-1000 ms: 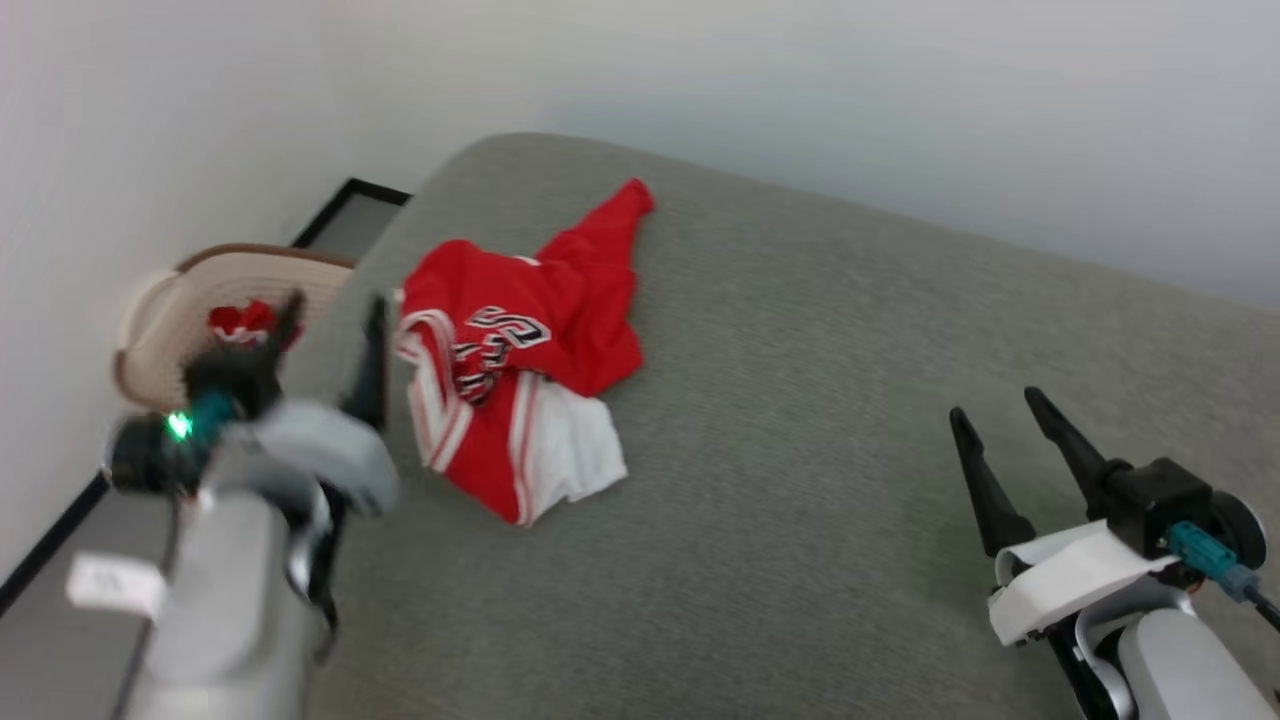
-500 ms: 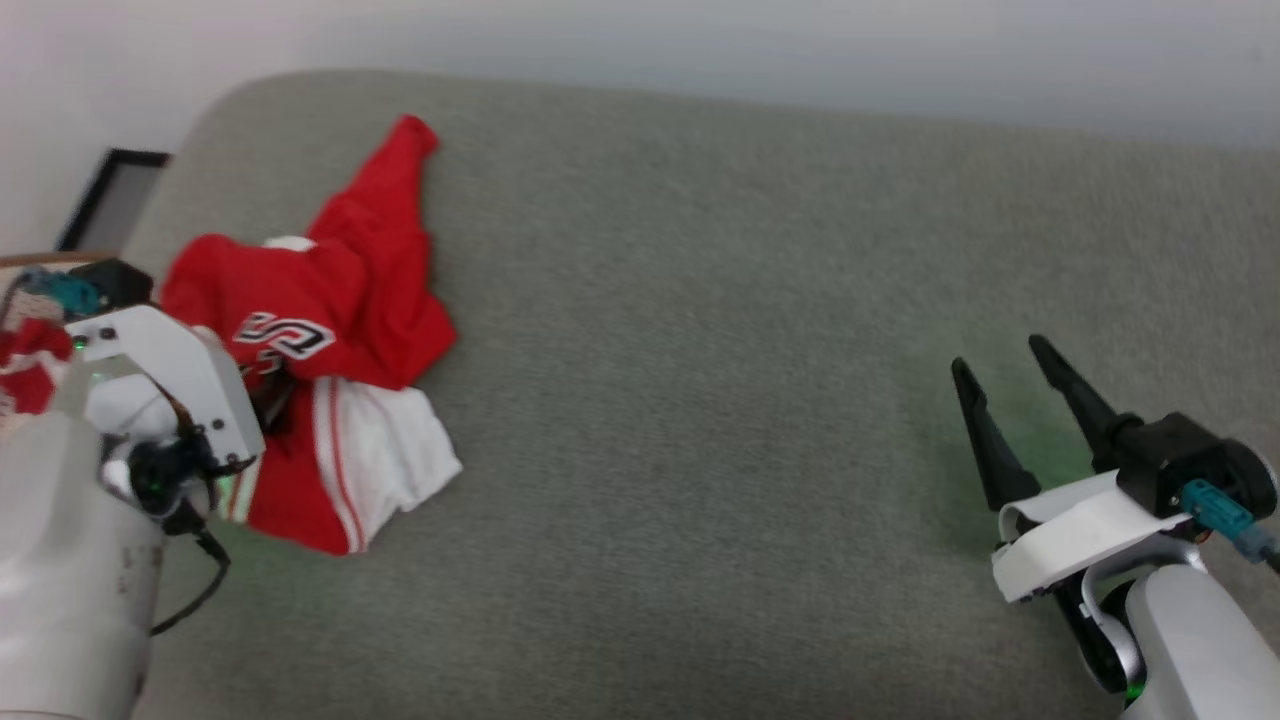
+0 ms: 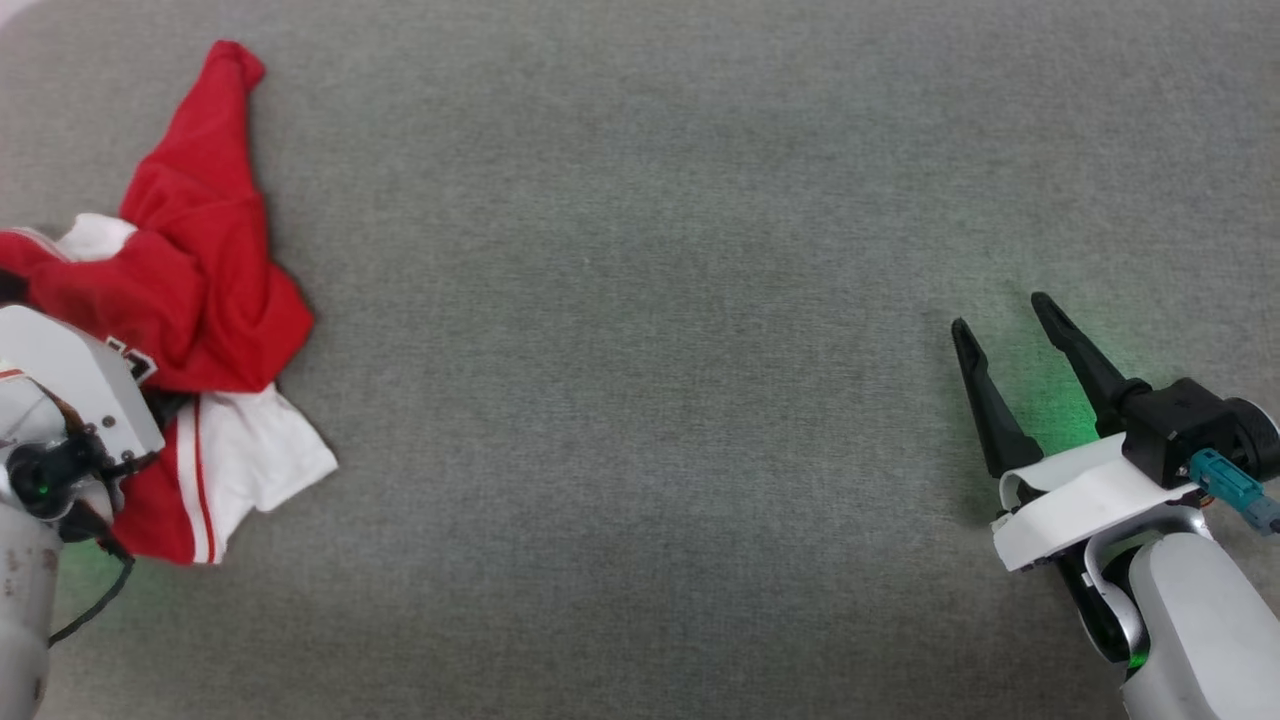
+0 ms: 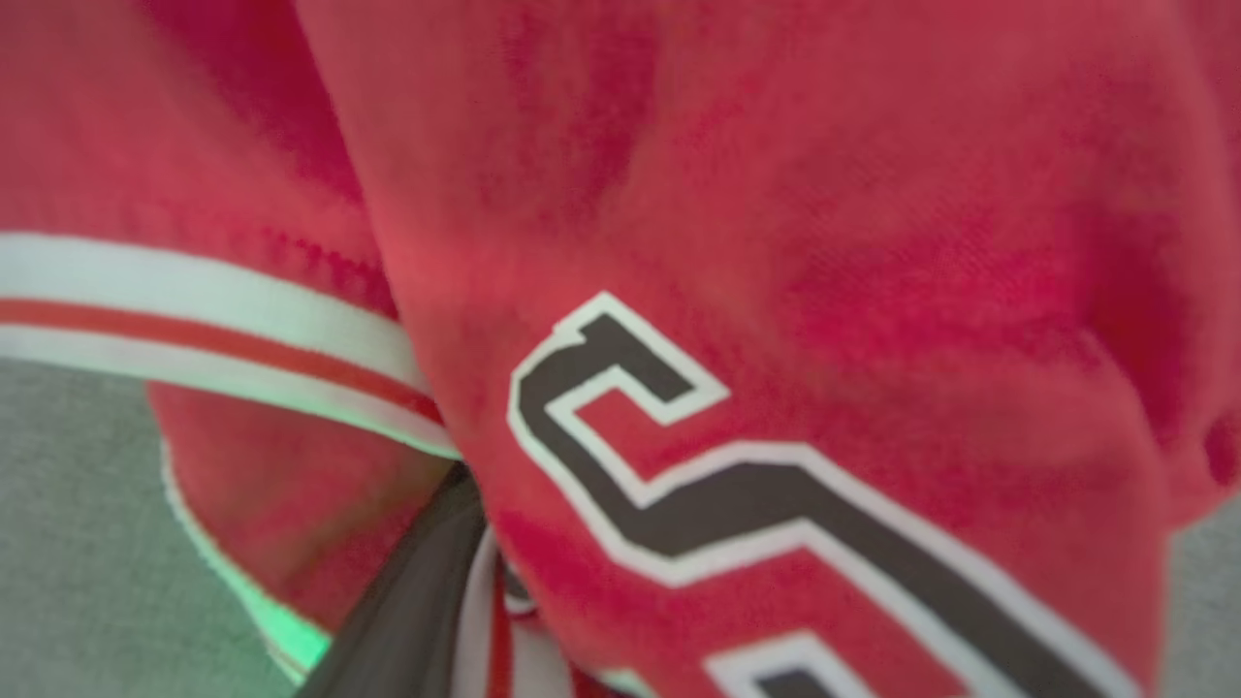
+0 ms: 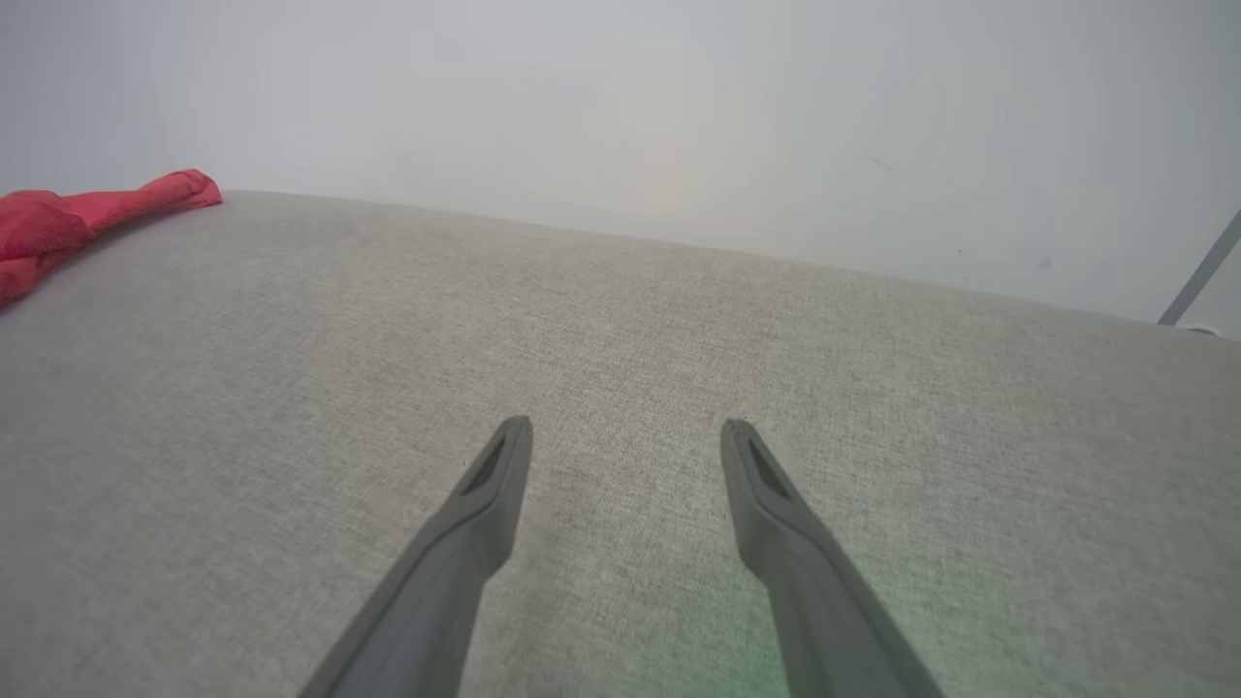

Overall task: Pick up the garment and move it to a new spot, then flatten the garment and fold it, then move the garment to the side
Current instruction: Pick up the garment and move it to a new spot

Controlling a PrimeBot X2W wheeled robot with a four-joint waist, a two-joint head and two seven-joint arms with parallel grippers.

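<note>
The garment point(image 3: 200, 280) is a crumpled red jersey with a white panel and striped trim, lying at the left edge of the grey surface. My left gripper point(image 3: 160, 405) is pushed down into its near side, under the white wrist bracket. In the left wrist view the red cloth with black-and-white lettering point(image 4: 776, 242) drapes over the gripper. One dark finger point(image 4: 407, 591) shows at the wide-open position and the other is hidden under the cloth. My right gripper point(image 3: 1000, 312) hovers open and empty far to the right, fingers spread point(image 5: 625, 424). From there a red end of the garment point(image 5: 58, 228) lies far left.
The grey padded surface point(image 3: 650, 350) stretches wide between the two arms. In the right wrist view a pale wall point(image 5: 620, 97) rises behind its far edge, and a thin grey rod point(image 5: 1197, 271) leans at the right.
The head camera has swung down and right, so wall and basket have left the picture. My left gripper has dropped onto the garment's near side. The right gripper has moved down and sideways.
</note>
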